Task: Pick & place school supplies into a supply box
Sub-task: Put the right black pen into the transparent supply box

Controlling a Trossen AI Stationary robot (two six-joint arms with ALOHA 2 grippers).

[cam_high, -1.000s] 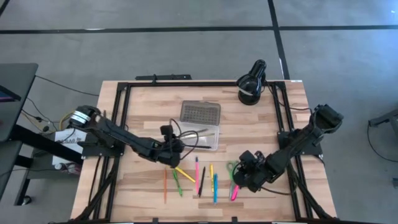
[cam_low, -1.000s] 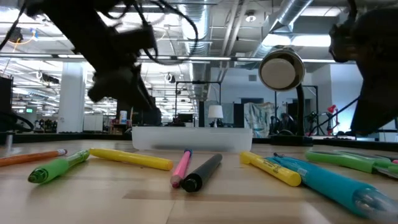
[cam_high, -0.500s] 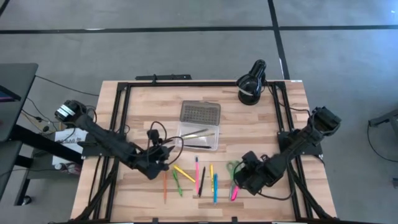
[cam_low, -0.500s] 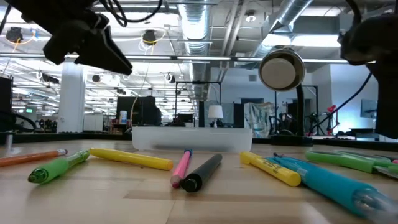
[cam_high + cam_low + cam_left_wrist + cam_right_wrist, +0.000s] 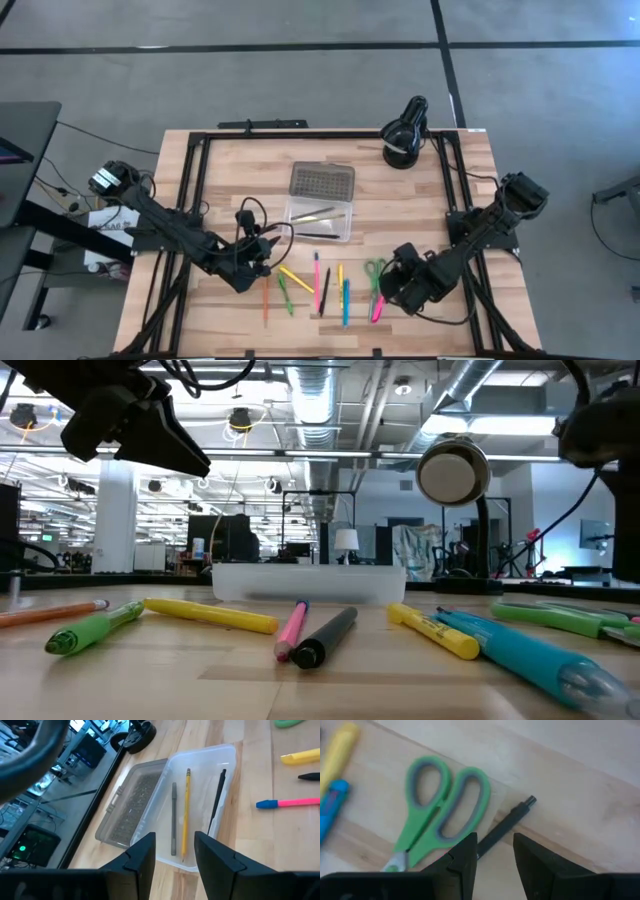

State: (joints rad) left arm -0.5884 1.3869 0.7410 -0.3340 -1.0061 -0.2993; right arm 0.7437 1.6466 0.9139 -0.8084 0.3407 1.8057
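The left gripper (image 5: 268, 249) has pulled back from the supply box (image 5: 320, 217) over the last second. It was right at the box's near-left corner; now it hangs lower left of it in the high view, above the loose row of supplies. Its fingers (image 5: 142, 854) stand apart with nothing between them, and past them the left wrist view shows the clear tray holding a grey pen (image 5: 173, 818), a yellow pencil (image 5: 186, 812) and a thin black pen (image 5: 217, 801). So I judge a drop-off done and this arm free for its next pick.

The box sits centre frame in the high view, its dotted grey lid (image 5: 322, 181) folded open toward the top. Most of the work remains: below it lie an orange pencil (image 5: 265, 299), a green marker (image 5: 284, 293), a yellow marker (image 5: 296, 279), a pink pen (image 5: 317, 282), a black pen (image 5: 325, 291) and a blue marker (image 5: 346, 301).

At lower right the right gripper (image 5: 394, 287) has barely shifted, hovering with its fingers (image 5: 465, 854) parted and empty. Its own camera looks down on the green-handled scissors (image 5: 439, 816) and a slim black pen (image 5: 506, 825) lying just beside them. The pen runs toward the gap between the fingers, so it looks the likelier target.
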